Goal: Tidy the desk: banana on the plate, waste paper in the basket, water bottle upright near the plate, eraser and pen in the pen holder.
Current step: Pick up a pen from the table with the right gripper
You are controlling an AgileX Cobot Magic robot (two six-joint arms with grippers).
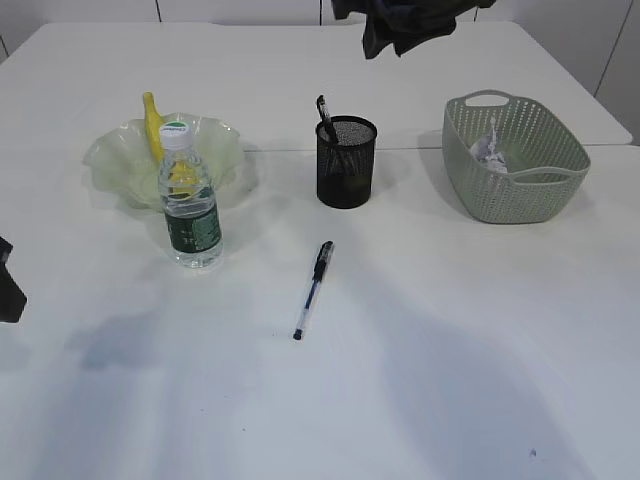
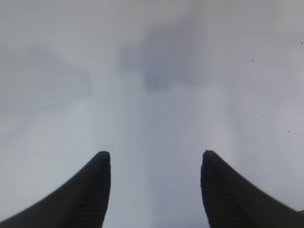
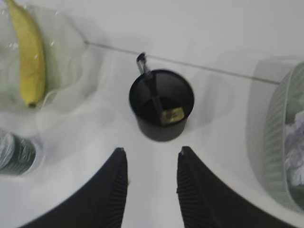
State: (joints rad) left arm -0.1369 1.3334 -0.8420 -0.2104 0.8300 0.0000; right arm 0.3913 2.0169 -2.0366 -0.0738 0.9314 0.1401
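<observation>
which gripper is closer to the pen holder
Right. The right gripper hovers high above the pen holder, open; the left gripper sees only bare table.

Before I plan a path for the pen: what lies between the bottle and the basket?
In the exterior view, the pen holder stands between bottle and basket; the loose pen lies nearer the camera.

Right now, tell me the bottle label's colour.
Dark green, clearest in the exterior view on the water bottle.
</observation>
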